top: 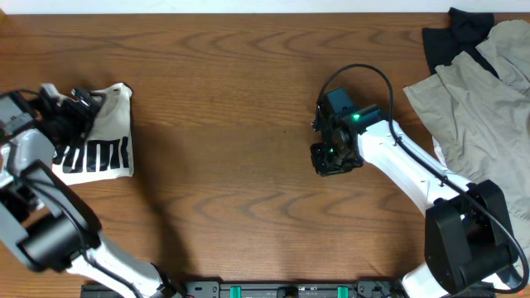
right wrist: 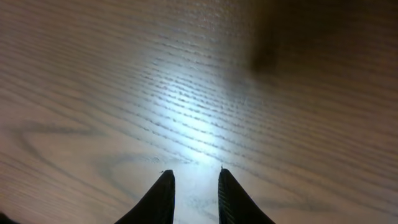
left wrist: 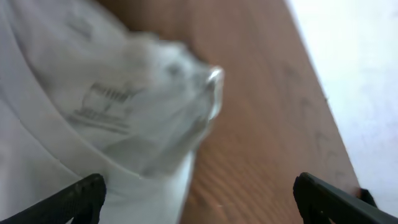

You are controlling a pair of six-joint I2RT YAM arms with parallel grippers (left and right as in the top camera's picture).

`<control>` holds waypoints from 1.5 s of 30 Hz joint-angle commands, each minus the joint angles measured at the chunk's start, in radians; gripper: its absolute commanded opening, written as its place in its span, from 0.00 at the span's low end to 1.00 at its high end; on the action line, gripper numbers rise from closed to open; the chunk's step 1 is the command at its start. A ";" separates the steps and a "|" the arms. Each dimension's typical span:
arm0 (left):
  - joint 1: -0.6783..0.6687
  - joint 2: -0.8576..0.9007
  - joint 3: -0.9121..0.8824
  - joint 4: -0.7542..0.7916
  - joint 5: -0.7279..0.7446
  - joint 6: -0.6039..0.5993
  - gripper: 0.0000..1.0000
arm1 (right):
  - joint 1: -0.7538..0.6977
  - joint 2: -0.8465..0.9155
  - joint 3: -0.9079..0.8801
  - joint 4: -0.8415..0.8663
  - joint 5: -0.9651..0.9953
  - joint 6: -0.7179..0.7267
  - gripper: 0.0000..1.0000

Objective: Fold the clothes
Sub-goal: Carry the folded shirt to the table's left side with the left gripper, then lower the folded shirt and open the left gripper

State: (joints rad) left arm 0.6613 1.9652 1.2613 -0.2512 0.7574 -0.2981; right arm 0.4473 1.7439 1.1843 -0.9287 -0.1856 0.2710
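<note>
Hovering over one T-shirt point(top: 112, 120), left tool point(left wrist: 199, 190) wide open; right tool point(right wrist: 194, 180) barely parted, empty.

Counting now: one white T-shirt point(top: 101, 141), one beige-grey garment point(top: 484, 91), one black garment point(top: 451, 37). Left arm point(top: 45, 219), right arm point(top: 406, 161), so two.

- T-shirt point(left wrist: 93, 112) is one soft blur in the left wrist view, and the small grey print on it can't be read.
- Left gripper point(left wrist: 199, 202): only two dark tips poke in, the rest is cut by the bottom edge.
- Overhead, the left arm point(top: 25, 149) covers the T-shirt's left side.
- Right gripper point(right wrist: 194, 193) is clipped at the bottom edge too.
- Dark smudge point(right wrist: 267, 56) top right, can't tell what it is.
- Beige garment point(top: 489, 91) runs off the right edge, and the black garment point(top: 447, 41) is half buried under it.
</note>
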 commanded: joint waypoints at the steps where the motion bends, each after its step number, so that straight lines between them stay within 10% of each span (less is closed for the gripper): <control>1: 0.025 0.084 -0.014 0.026 0.047 -0.022 0.98 | -0.010 -0.018 -0.002 -0.012 0.005 0.021 0.22; 20: 0.057 0.003 0.006 0.200 0.405 -0.149 0.98 | -0.010 -0.018 -0.002 -0.029 0.006 0.020 0.24; 24: -0.010 -0.158 0.006 0.183 0.282 -0.140 0.98 | -0.010 -0.018 -0.002 -0.008 0.005 0.020 0.34; 33: -0.336 -0.462 0.006 -0.106 -0.229 0.020 0.98 | -0.014 -0.018 -0.002 0.025 -0.005 0.020 0.98; 45: -0.719 -0.513 0.006 -0.404 -0.516 0.058 0.98 | -0.248 -0.066 0.000 0.176 0.002 0.143 0.94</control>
State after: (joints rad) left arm -0.0406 1.4605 1.2663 -0.6403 0.3500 -0.2607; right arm 0.2607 1.7245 1.1828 -0.7834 -0.1886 0.3794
